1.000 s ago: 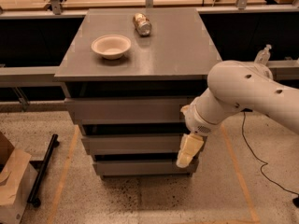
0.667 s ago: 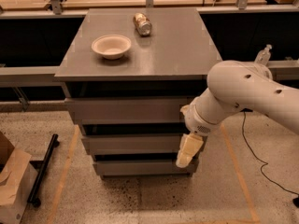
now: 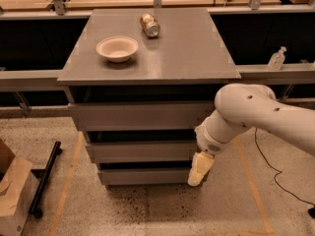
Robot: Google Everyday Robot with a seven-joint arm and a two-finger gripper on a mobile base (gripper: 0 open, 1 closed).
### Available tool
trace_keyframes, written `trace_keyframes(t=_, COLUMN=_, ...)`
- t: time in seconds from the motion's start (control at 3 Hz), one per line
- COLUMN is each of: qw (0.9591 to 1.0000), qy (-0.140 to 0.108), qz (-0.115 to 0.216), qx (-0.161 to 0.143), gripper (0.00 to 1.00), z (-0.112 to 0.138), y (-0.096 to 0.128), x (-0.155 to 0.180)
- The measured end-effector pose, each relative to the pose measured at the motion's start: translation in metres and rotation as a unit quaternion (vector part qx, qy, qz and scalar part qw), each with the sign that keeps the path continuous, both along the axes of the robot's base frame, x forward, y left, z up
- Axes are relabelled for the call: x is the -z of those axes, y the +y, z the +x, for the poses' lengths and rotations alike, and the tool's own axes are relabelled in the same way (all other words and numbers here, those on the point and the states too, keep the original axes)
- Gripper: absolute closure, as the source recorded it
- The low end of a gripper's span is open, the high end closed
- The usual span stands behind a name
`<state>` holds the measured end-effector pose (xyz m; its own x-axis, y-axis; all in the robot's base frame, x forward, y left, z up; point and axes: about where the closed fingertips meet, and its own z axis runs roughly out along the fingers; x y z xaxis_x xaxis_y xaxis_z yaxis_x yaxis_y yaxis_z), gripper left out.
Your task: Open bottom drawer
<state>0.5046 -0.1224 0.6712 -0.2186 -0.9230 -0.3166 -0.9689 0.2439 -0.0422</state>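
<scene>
At the foot of the cabinet (image 3: pixel 197 58), the bottom drawer (image 3: pixel 147 176) looks just as it did a second ago, shut beneath the two wider fronts. Nothing has slid out, so your pull is still to come. The gripper (image 3: pixel 199 169) hangs at the drawer's right end, barely shifted. It is released, not clenched.

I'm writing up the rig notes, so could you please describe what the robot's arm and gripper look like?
The arm is smooth, rounded white shells with a few small dark dots. The gripper, at the right end of the bottom drawer, is pale cream.
</scene>
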Motion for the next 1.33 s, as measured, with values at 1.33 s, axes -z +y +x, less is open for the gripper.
trace_keyframes(t=1.33, qw=0.9976, qy=0.058, qz=-0.008, qx=0.036, gripper=0.00, z=0.019, y=-0.004, x=0.147)
